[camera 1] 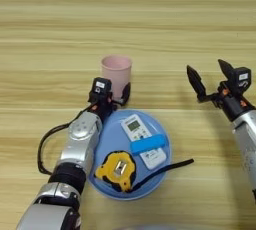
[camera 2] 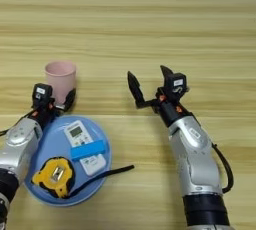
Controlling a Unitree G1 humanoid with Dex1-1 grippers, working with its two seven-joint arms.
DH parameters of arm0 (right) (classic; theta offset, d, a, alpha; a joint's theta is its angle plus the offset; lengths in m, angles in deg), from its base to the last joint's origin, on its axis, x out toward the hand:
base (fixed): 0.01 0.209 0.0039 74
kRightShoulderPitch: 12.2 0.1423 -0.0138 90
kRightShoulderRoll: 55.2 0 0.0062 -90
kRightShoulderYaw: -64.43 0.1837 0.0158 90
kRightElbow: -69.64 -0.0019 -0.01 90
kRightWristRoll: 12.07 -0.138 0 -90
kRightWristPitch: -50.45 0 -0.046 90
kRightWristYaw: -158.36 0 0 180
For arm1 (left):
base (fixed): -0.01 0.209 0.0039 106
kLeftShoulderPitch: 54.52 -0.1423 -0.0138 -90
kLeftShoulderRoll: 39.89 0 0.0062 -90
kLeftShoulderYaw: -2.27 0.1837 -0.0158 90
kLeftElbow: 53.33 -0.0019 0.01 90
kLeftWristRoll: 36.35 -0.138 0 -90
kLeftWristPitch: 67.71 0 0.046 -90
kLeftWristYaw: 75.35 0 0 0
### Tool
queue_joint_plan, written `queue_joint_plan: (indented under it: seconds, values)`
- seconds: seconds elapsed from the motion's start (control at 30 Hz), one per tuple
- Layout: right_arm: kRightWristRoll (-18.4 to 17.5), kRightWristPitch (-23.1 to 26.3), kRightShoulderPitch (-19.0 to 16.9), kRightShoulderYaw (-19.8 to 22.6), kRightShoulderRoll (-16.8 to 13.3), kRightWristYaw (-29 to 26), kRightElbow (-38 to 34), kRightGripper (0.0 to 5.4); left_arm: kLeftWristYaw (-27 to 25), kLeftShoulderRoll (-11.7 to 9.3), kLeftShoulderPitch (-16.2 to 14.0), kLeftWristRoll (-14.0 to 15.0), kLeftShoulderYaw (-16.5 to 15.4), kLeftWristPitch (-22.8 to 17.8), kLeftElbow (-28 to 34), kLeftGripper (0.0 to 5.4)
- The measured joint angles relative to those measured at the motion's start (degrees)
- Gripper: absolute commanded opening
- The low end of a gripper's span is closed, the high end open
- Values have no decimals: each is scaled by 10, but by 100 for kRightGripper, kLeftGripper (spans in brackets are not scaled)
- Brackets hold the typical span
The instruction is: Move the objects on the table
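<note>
**Desk inventory: cup in left tool, three items on plate**

Surface: broad light wood-grain desk [camera 1: 150,19] with horizontal plank lines, filling the view.

Item 1: pale pink plastic cup [camera 1: 116,74], upright, open mouth up, standing on the desk just beyond the far rim of the plate. The left tool [camera 1: 114,95] is at its base, one black finger [camera 1: 125,94] showing on the cup's right side and the tool body on its left; the fingers bracket the lower part of the cup and appear closed against it.

Item 2: large round blue plate [camera 1: 112,129], lying flat on the desk near the front edge, beside the left forearm.

Item 3: white remote with a small screen [camera 1: 135,126], lying on the plate, screen end toward the far rim.

Item 4: small bright blue rectangular block [camera 1: 148,144], lying across the remote's middle.

Item 5: yellow-black tape measure [camera 1: 116,170], on the near-left part of the plate; its black strap [camera 1: 172,166] trails over the right rim onto the desk.

Right tool [camera 2: 149,85]: held above bare desk, well to the right of the cup and plate, its two black fingers spread wide apart with nothing between them.
</note>
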Motion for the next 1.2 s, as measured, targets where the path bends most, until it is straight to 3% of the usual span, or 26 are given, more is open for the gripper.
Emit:
queue_joint_plan:
  seconds: [0.27,0.77,1.2]
  values:
    - [0,0,0,1,0,-1,0,540,7,-6,0,-22,13,-2,4,392]
    - [0,0,0,1,0,-2,0,540,7,-6,0,-23,14,-3,5,392]
    - [0,0,0,1,0,-2,0,540,3,-7,0,-23,13,-7,6,519]
